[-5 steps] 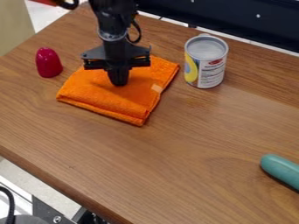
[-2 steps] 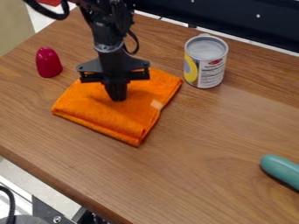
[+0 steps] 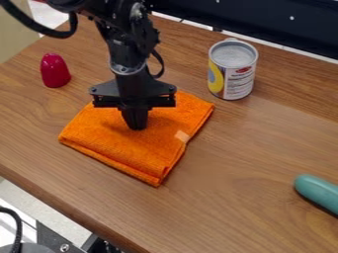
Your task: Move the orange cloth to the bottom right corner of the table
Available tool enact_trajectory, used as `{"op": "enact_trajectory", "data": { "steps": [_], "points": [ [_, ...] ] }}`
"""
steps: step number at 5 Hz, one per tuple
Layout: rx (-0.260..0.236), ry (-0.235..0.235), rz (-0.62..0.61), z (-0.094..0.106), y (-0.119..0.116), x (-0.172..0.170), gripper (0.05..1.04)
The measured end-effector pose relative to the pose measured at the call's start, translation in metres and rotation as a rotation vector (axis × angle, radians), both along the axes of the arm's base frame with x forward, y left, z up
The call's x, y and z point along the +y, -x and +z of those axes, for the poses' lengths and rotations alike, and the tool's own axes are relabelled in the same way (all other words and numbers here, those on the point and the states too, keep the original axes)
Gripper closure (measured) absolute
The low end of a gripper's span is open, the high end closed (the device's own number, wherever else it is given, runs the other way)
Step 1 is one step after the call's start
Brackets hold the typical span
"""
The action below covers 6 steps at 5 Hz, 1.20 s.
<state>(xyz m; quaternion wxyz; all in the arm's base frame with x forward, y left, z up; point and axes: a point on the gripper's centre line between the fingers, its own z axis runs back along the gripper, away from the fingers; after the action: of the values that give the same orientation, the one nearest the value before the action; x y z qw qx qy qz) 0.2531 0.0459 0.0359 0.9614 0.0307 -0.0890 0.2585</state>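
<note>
Orange cloth (image 3: 119, 146) lies L of ctr in the frame, folded in layers, flat on the wood table (image 3: 244, 197), one corner aimed down toward the bottom edge. Gripper (image 3: 136, 123) comes down on it from above — tips touching the cloth approx. mid, a bit toward its upper side, w/ cloth spreading out on both sides and below. Gripper looks closed, its two fingers together; can't tell if a fold is pinched betw. them or they just press on top. Pale tag (image 3: 182, 136) sits near the cloth's R edge, to the R of the tips. Cloth is well apart from the lower R of the frame.

Containers: one metal can (image 3: 232, 79), upright, upper R of ctr, up and to the R of the cloth, near but not touching. Label is white w/ yellow and some red, rim silver. Inside the rim there's a flat grey surface — can't tell if that's a lid or contents.

Rest: red dome-shaped object (image 3: 55, 71) stands upper L, near the cloth, apart from it. Teal object w/ rounded end (image 3: 318, 191) lies at the R edge, lower half, partly cut off by the frame. Dark panel (image 3: 264, 22) runs along the top R, behind the table.
</note>
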Motion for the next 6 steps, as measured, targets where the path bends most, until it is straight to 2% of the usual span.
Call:
{"op": "enact_trajectory", "data": {
  "steps": [3,5,6],
  "points": [
    [-0.029,-0.009,-0.077,-0.003,0.02,-0.031,1.031],
    [-0.033,0.002,-0.054,-0.003,0.034,-0.045,1.031],
    [-0.014,0.001,-0.03,-0.003,0.039,-0.047,1.031]
  ]
}}
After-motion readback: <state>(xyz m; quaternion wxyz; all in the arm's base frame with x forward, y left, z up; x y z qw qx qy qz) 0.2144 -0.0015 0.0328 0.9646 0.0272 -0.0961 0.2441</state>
